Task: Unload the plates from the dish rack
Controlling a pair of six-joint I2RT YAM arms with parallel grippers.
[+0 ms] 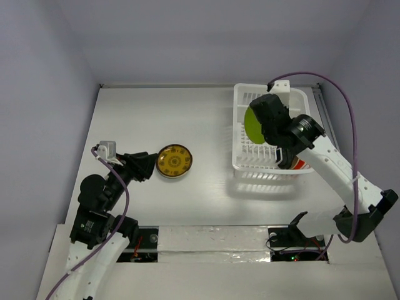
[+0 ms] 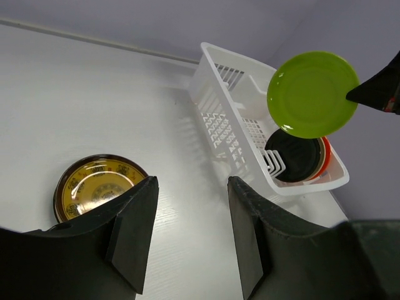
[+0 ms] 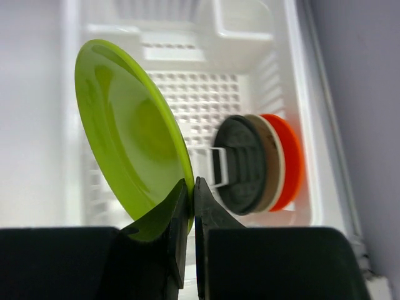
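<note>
My right gripper (image 3: 190, 187) is shut on the rim of the lime green plate (image 3: 131, 137) and holds it on edge above the white dish rack (image 1: 240, 103). The green plate also shows in the top view (image 1: 253, 123) and the left wrist view (image 2: 311, 94). A black plate (image 3: 240, 162), a tan plate (image 3: 270, 164) and an orange-red plate (image 3: 289, 159) stand on edge in the rack's near end. The brown and yellow patterned plate (image 1: 174, 162) lies flat on the table. My left gripper (image 2: 190, 187) is open and empty just left of it (image 1: 145, 165).
The rack (image 2: 215, 106) stands at the table's right side near the right wall. Its far half shows a bare grid floor (image 3: 206, 94). A purple cable (image 1: 350, 119) loops over the right arm. The table's near edge has a taped seam (image 1: 212, 237).
</note>
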